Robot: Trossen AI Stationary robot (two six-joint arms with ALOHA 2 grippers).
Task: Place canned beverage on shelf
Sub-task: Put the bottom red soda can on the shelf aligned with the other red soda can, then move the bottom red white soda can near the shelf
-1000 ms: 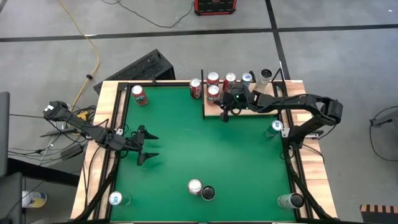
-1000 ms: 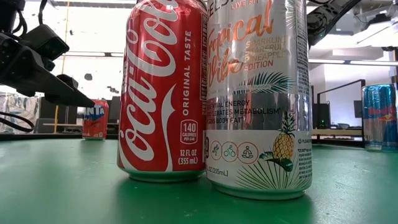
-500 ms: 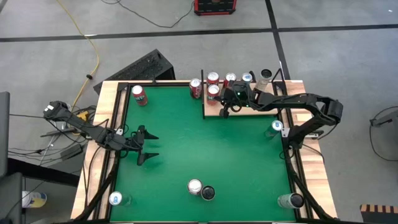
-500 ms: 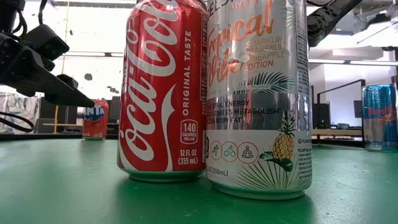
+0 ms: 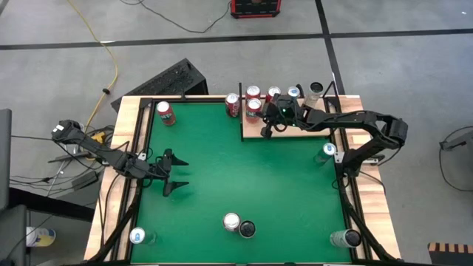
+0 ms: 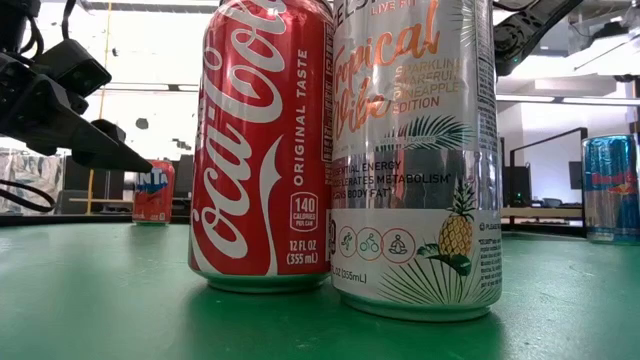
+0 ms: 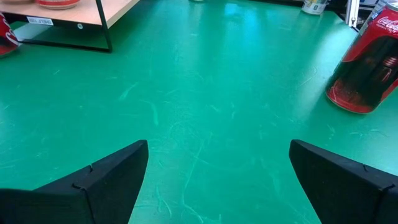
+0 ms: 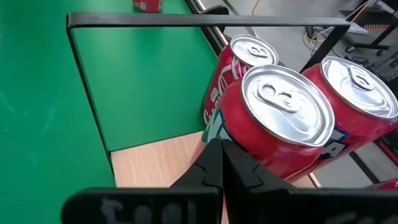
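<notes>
1. Green counter (image 5: 244, 177) fills the view from above, with loose cans well apart from both end effectors: a red can (image 5: 165, 113) at the far left, and a silver can (image 5: 232, 222) touching a dark can (image 5: 247, 230) at the near edge. Judged from this, several beverages are not yet shelved, and a wide reach across could sweep one over.
2. Beneath the right end effector (image 5: 270, 129) lies the shelf (image 5: 255, 131), its pale board carrying a tight cluster of cans. A thin black post (image 8: 87, 93) stands just beside the closed fingers. Pulling out sideways instead of upward could catch the post and jolt the whole board.
3. Over the counter's left side hovers the left end effector (image 5: 177, 174), its jaws spread wide and gripping nothing. The Coca-Cola can (image 7: 364, 74) ahead of it is the likely next pick. Coming in off-centre would tip it.
4. The nearest shelved can (image 8: 273, 124) is just beside the right end effector, which is clenched and empty. Whether the fingertips (image 8: 214, 155) touch it I cannot tell. Any drift toward it could push it into its neighbours (image 8: 354, 106) and topple the row.
5. One more red can (image 5: 233, 103) stands just outside the shelf's corner, near that end effector's exit path, and could be clipped.
</notes>
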